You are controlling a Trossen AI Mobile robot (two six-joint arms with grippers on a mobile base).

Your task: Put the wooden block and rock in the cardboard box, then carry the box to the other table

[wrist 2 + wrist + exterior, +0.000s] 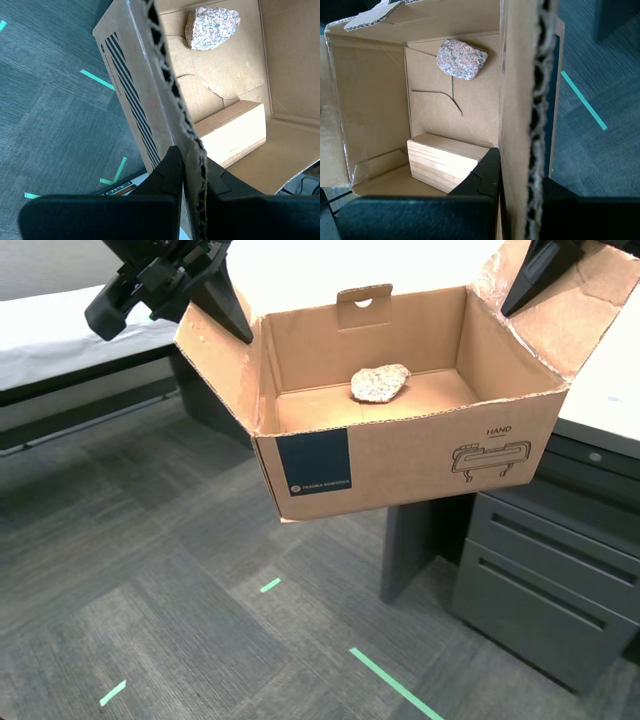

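Claws: your first claw [520, 192] and second claw [192, 172] each pinch one side flap of the brown corrugated cardboard box [400, 455].
Box: hanging in the air over grey carpet [150, 590], off any table.
Contents: speckled pinkish rock [380, 383] and pale wooden block [445, 162] lie inside.
Risk: thin flaps may tear or slip; a tilt would slide the load.

Bright, even indoor light fills all three views. The white bench [610, 380] at the exterior view's right glares nearly blown out. The cardboard box [400, 455] casts soft shadow inside, beneath the rock [380, 383]. In both wrist views the near corrugated edge blurs, and the black tool fingers [480, 175] read dark and featureless.
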